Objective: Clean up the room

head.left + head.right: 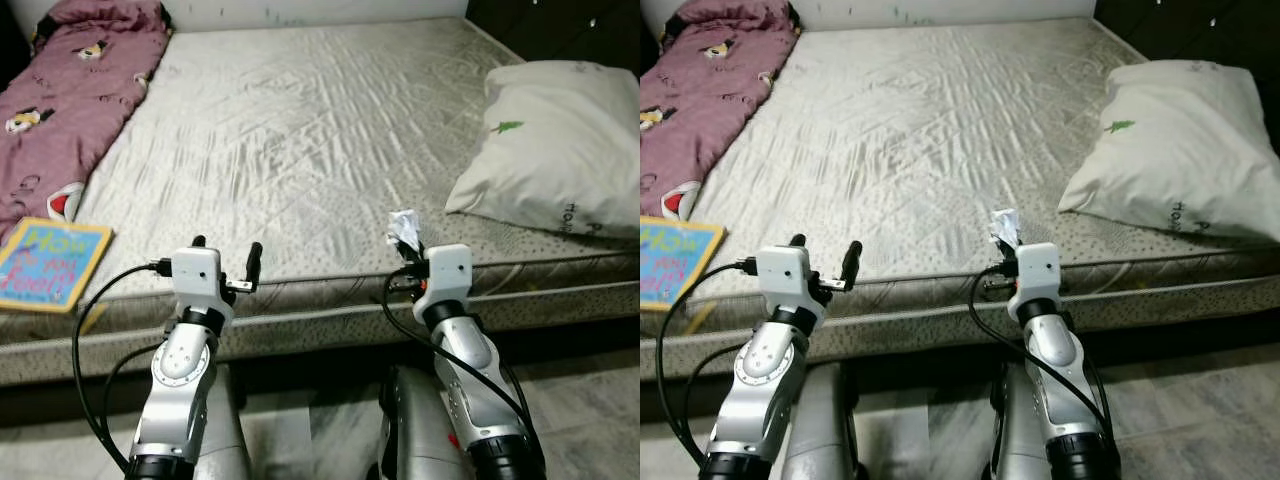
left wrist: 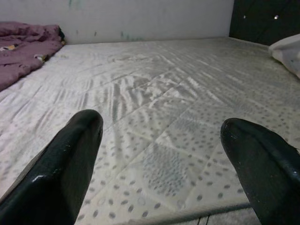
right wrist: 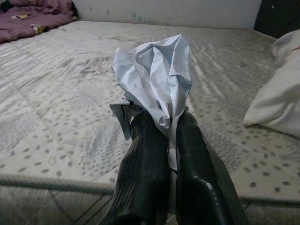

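My right gripper (image 1: pixel 407 240) is shut on a crumpled white paper (image 3: pixel 157 82), held just over the front edge of the bare mattress (image 1: pixel 300 130). The paper (image 1: pixel 404 227) sticks up from between the black fingers (image 3: pixel 145 154). My left gripper (image 1: pixel 226 252) stands open over the same front edge, its two fingers (image 2: pixel 70 159) wide apart with nothing between them. A colourful book (image 1: pixel 50 265) lies at the near left corner of the bed. A purple patterned blanket (image 1: pixel 70 90) is bunched along the left side. A white pillow (image 1: pixel 555 140) rests at the right.
The mattress edge (image 1: pixel 320 310) runs right in front of my arms, with grey floor (image 1: pixel 580 400) below. A dark headboard (image 1: pixel 560 30) stands at the back right and a white wall (image 2: pixel 140 18) lies behind the bed.
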Available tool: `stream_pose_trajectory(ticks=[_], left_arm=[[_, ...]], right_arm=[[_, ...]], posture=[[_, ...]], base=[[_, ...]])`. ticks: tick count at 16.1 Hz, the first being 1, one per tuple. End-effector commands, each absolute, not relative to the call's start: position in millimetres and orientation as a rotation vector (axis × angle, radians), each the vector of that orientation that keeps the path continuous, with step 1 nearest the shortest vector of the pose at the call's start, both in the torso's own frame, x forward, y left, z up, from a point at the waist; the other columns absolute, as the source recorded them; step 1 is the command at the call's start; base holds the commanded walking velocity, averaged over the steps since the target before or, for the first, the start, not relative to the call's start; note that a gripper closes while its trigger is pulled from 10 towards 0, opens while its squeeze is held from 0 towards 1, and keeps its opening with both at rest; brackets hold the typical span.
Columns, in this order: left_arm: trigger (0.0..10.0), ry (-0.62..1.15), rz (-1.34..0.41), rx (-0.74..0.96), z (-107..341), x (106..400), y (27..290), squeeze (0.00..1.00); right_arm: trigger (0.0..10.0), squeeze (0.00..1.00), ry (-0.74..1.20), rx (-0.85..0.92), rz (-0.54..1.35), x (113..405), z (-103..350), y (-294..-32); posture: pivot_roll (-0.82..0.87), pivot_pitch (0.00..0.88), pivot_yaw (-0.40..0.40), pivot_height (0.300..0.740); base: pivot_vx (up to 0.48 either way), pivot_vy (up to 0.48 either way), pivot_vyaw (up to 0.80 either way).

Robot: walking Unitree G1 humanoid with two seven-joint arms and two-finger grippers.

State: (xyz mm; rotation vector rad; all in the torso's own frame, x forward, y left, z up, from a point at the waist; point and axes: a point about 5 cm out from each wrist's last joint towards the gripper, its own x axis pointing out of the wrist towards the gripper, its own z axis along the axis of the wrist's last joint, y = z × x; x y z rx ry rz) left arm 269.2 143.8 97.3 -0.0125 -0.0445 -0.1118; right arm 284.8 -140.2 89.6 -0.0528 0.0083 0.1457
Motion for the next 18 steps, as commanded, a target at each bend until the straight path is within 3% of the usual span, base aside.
stream_pose_trajectory(ticks=[1, 13, 18], left_arm=[[10.0, -0.039, -0.118, -0.006, 98, 270, 145, 0.00], [10.0, -0.033, -0.120, 0.012, 96, 275, 144, 0.00], [10.0, -0.028, -0.102, 0.019, 96, 275, 146, 0.00]], right_arm=[[10.0, 0.00, 0.000, -0.041, 0.145, 286, 93, -140], [10.0, 0.00, 0.010, -0.048, 0.099, 285, 90, -149], [10.0, 0.00, 0.041, -0.104, 0.050, 289, 85, -152]], posture=[[0.08, 0.000, 0.003, 0.584], [0.06, 0.000, 0.025, 0.739], [0.07, 0.000, 0.018, 0.740]], base=[[0.000, 0.000, 0.00], [0.000, 0.000, 0.00], [0.000, 0.000, 0.00]])
